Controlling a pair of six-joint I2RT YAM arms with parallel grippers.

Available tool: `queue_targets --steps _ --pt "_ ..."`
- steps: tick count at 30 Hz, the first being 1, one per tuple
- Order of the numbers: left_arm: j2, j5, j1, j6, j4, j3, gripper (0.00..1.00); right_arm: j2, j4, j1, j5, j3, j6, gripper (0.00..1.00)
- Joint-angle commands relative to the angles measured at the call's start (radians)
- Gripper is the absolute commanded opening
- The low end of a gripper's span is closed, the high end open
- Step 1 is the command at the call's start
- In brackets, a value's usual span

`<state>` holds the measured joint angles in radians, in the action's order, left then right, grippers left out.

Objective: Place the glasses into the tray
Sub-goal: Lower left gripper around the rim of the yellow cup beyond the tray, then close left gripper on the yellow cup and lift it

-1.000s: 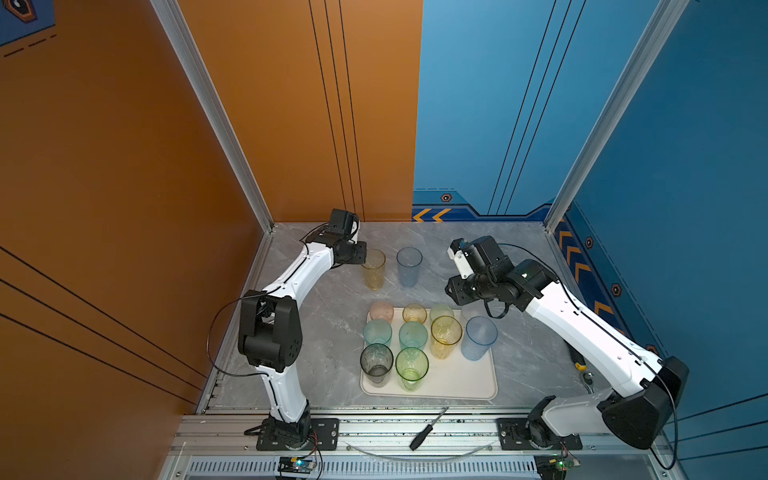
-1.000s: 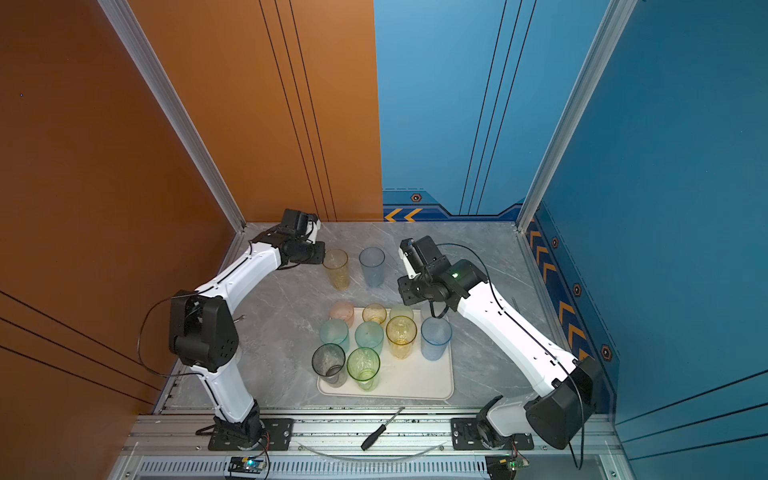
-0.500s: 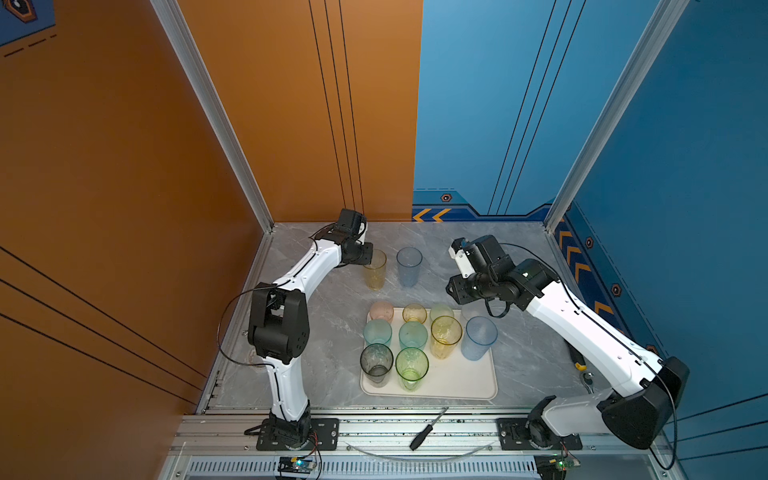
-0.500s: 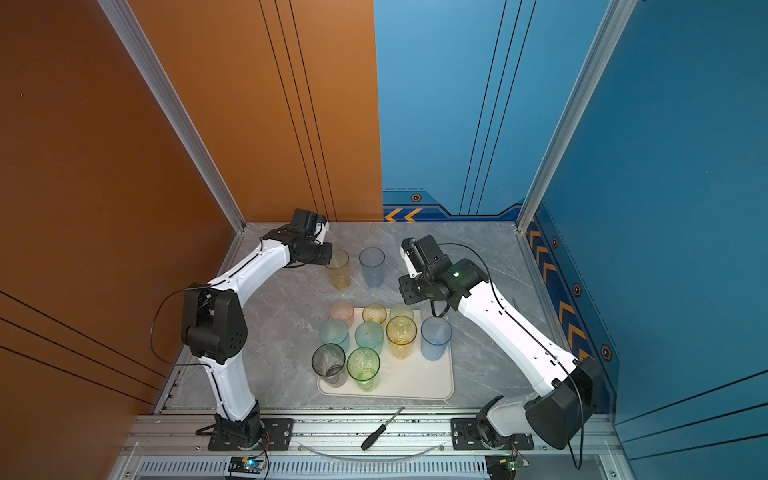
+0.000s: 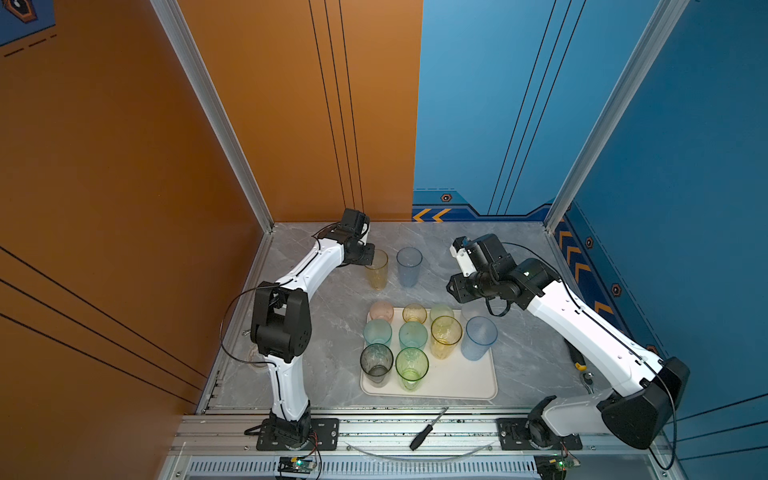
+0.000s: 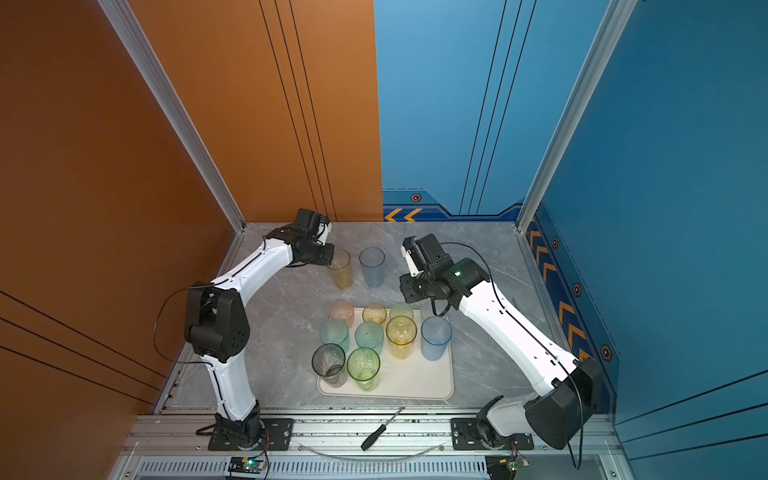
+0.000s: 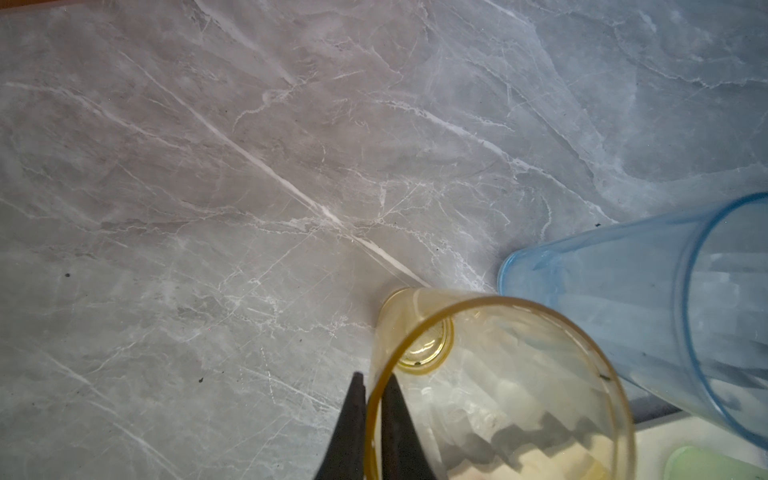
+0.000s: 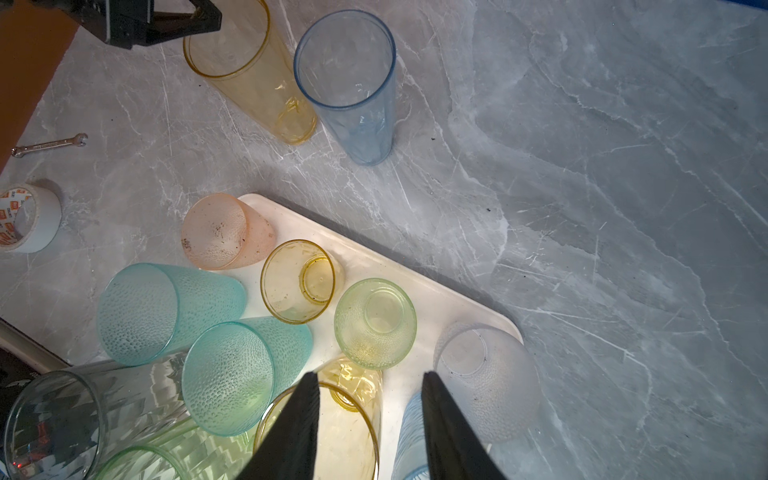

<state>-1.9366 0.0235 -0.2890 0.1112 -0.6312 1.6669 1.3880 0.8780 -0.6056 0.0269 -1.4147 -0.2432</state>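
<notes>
Two tall glasses stand on the marble behind the tray [image 5: 457, 382]: a yellow glass [image 5: 377, 272] [image 6: 341, 272] and a blue glass [image 5: 409, 268] [image 6: 372, 268] beside it. My left gripper [image 5: 371, 257] [image 7: 371, 399] is shut on the yellow glass's rim, with one finger inside the wall and one outside. Several glasses, among them a pink one [image 5: 381, 311], a smoke grey one [image 5: 376, 363] and a green one [image 5: 411, 368], stand in the tray [image 8: 436, 299]. My right gripper [image 5: 457, 286] [image 8: 370, 386] hangs open above the tray's back right part and holds nothing.
A screwdriver [image 5: 428, 430] lies on the front rail. A tape roll [image 8: 29, 218] and a small wrench [image 8: 50, 144] sit on the table's left side by the orange wall. Walls close the table at the back and on both sides.
My left gripper has moved right onto the yellow glass's rim and shut on it. The right arm has not moved.
</notes>
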Motion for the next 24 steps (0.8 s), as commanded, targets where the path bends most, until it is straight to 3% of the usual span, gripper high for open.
queue_targets --steps 1,7,16,24 --pt "-0.008 -0.033 -0.007 -0.015 -0.033 0.023 0.07 -0.018 -0.015 0.007 0.015 0.012 0.004 0.4" --pt "0.08 -0.072 -0.014 -0.03 -0.026 -0.003 0.06 -0.049 -0.044 0.022 0.002 0.058 -0.012 0.4" --pt "0.37 -0.119 -0.036 -0.057 -0.02 -0.061 0.06 -0.145 -0.138 0.095 -0.013 0.176 -0.054 0.4" --pt "0.61 0.02 -0.12 -0.063 -0.108 -0.059 0.07 -0.229 -0.193 0.19 0.013 0.243 -0.106 0.4"
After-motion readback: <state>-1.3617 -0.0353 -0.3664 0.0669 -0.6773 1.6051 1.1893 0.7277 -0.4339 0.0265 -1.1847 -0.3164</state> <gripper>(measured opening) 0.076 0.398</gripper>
